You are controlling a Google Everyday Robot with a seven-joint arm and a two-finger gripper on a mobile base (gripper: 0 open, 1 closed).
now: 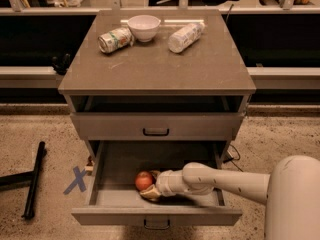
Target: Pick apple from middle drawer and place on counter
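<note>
Item: apple (144, 180), small, red-orange; loc. middle drawer (200, 217), pulled open, low in cabinet; lying on drawer floor, left of centre, nearer front wall than back. Gripper (148, 185): down inside same drawer, reaching in from right on white arm (235, 181); fingers (148, 194) set one behind, one in front of apple, approx. apple-wide, appearing closed on it; firmness of hold not verifiable. Upper drawer (156, 126): shut, dark bar handle. Tabletop (160, 71): can (115, 39) on its side nr far-left corner; white bowl (144, 27) at far edge, just right of can; bottle (185, 36) on its side nr far edge, right of centre; all three well apart from near edge. Floor: blue X mark (76, 180) and black bar (33, 179) left of cabinet. Step in hand (est.): secure grasp, then lift out. Recs: confirm squeeze across widest part of fruit before raising, smooth round skin likely to slip; lift straight up first, min. tilt, to get over front wall; then back out, keeping wrist and forearm off upper drawer and off right side wall; rise above near edge of tabletop before moving in; set down nr near edge, centre, away from can, bowl, bottle; release only w/ apple resting, since prone to roll.
</note>
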